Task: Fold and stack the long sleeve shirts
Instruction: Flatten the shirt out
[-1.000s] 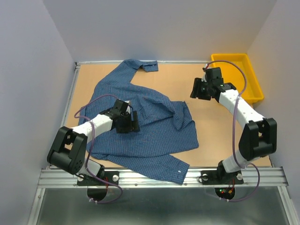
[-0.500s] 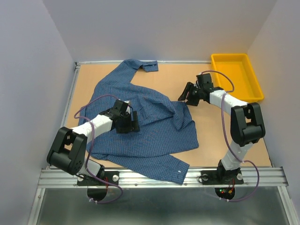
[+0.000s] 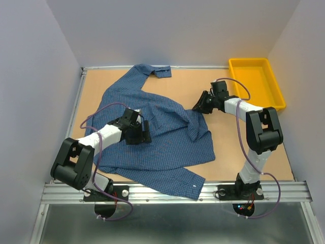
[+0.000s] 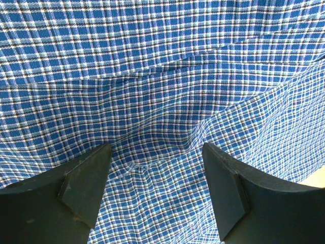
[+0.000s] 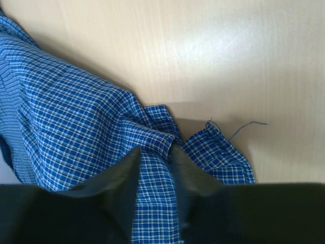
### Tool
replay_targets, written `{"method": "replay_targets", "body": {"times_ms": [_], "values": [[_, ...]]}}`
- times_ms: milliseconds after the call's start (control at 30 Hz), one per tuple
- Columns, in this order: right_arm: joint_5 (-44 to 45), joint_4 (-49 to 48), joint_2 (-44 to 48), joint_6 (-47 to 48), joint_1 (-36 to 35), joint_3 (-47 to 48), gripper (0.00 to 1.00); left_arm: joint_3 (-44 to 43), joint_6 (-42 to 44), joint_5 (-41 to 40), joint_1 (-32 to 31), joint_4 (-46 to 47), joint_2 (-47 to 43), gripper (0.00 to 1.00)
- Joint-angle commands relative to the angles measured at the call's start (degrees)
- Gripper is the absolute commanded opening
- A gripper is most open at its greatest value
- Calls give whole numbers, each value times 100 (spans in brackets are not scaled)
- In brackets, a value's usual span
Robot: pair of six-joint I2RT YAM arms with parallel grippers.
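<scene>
A blue check long sleeve shirt (image 3: 170,145) lies crumpled across the middle and left of the table, one cuffed sleeve (image 3: 161,71) reaching the back edge and another part hanging over the near edge. My left gripper (image 3: 143,133) rests on the shirt's left middle. In the left wrist view it (image 4: 157,188) stands open, its fingers wide apart over the wrinkled cloth (image 4: 162,76). My right gripper (image 3: 199,105) is at the shirt's right edge. The right wrist view shows it (image 5: 155,150) closing on a raised fold of the shirt (image 5: 76,127), cloth filling the gap.
A yellow tray (image 3: 254,81) stands at the back right corner. Bare wooden tabletop (image 5: 228,61) lies right of the shirt, a loose thread (image 5: 244,126) trailing on it. White walls enclose the table on three sides.
My right arm swung left from beside the yellow tray down to the shirt's right edge, and its jaws began closing on a fold. The left arm and the shirt stayed put.
</scene>
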State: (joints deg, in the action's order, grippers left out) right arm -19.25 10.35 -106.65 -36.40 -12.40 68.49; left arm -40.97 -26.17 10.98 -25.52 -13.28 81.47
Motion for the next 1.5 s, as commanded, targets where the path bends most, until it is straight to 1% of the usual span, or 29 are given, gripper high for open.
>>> {"method": "replay_targets", "body": {"times_ms": [0,67,100,167,300,467,700,733,767,800,867,900,1000,1033,1100,1133,1200,1233,1267,1300,1400,1433,1467], "values": [[-141,-402,-101,37,-16,147,27,239,7,53,-23,-245,44,84],[-106,-393,-136,116,-16,278,17,256,16,62,-23,-237,27,84],[-62,-393,-154,151,-16,331,8,265,25,62,-23,-245,18,84],[43,-385,-172,247,27,445,1,283,25,71,-15,-263,9,84],[202,-393,-181,283,317,771,0,344,33,114,-15,-281,-61,84],[193,-349,-391,274,800,1543,1,344,68,351,-23,-307,-97,84],[202,-332,-936,379,1047,2721,1,318,165,650,-15,-386,-96,84],[228,-332,-989,449,1047,2836,3,309,183,668,-15,-412,-105,84],[237,-332,-1050,476,1047,2932,8,300,183,677,-23,-430,-114,84],[272,-332,-1112,511,1038,3090,30,283,183,660,-23,-465,-140,84],[316,-314,-1112,599,1038,3162,51,195,174,616,-15,-474,-210,85],[368,-271,-1069,669,1047,3144,64,29,131,520,-15,-517,-228,86],[413,-43,-832,792,1047,2978,78,-366,95,405,-15,-588,-272,89],[465,28,-596,819,1038,2760,79,-698,86,387,-6,-640,-263,92],[536,256,-270,872,1030,2426,79,-1060,121,282,47,-693,-194,94],[536,327,88,872,1012,2041,80,-1410,156,229,90,-755,-150,95],[606,493,468,889,968,1547,80,-1764,218,98,327,-790,0,95],[650,538,914,881,924,1023,80,-2078,227,45,424,-764,61,94],[650,582,1101,854,837,782,80,-2230,244,-25,547,-755,131,93],[676,695,1329,837,766,554,80,-2388,288,-96,757,-686,332,91],[677,845,2041,653,398,-439,79,-2959,315,-263,1057,-518,948,89],[389,846,2174,591,353,-668,79,-3248,323,-289,1214,-422,1132,88],[265,846,2392,425,283,-1131,79,-3381,315,-333,1268,-360,1491,88]]}}
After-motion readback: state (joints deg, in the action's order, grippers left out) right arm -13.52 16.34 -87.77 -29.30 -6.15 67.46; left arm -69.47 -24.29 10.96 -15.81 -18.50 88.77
